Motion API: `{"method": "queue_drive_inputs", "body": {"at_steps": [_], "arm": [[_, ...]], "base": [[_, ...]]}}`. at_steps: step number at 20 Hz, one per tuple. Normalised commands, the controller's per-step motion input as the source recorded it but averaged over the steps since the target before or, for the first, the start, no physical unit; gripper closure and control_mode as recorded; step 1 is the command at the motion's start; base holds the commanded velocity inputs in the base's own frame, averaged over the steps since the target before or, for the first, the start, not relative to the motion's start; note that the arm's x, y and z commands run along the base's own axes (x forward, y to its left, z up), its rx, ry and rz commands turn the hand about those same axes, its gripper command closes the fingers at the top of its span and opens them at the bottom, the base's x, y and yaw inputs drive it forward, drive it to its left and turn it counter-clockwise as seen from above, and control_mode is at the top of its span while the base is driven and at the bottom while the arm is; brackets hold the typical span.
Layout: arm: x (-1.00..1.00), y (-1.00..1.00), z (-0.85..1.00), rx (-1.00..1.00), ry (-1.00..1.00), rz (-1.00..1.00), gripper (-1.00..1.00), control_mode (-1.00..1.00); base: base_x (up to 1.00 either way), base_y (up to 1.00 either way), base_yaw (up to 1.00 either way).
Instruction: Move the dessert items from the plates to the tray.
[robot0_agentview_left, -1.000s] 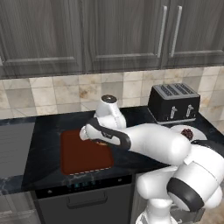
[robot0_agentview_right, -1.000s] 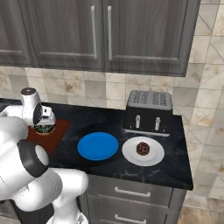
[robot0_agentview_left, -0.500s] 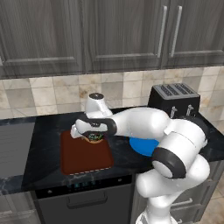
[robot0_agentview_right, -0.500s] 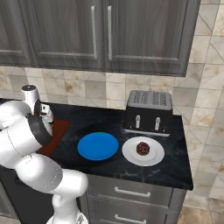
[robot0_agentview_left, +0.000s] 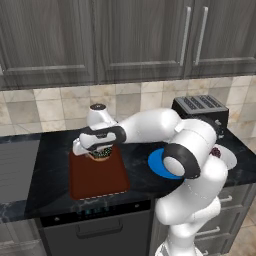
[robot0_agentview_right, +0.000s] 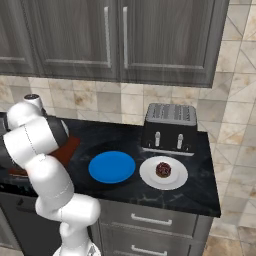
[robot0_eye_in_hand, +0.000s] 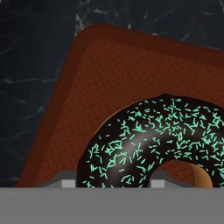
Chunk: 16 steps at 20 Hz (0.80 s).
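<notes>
Hand (robot0_agentview_left: 101, 151) gripping donut (robot0_eye_in_hand: 153, 144) closed on its ring, hanging directly over the far end of tray (robot0_agentview_left: 97, 175), so release lies straight down, while the speckled sweet (robot0_agentview_right: 163, 169) is sitting on the white plate (robot0_agentview_right: 150, 172) well off to the right.

both base views are looking forward and down at the counter (robot0_agentview_left: 50, 145), sharing the blue plate (robot0_agentview_right: 112, 167); the hand view is staring closely onto the tray (robot0_eye_in_hand: 100, 87).
</notes>
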Motion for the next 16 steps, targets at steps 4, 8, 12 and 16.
{"method": "queue_drive_inputs", "body": {"at_steps": [4,8,12,16], "arm": [[0.27,0.08,-0.27,-0.07,0.05,0.0,1.0,-1.0],[0.01,0.0,-0.47,-0.06,0.05,0.0,1.0,-1.0],[0.04,0.0,-0.42,-0.07,0.02,0.0,1.0,-1.0],[0.12,0.0,-0.38,-0.07,0.02,0.0,1.0,-1.0]], "base": [[0.0,0.0,0.0],[0.0,0.0,0.0],[0.0,0.0,0.0],[0.0,0.0,0.0]]}}
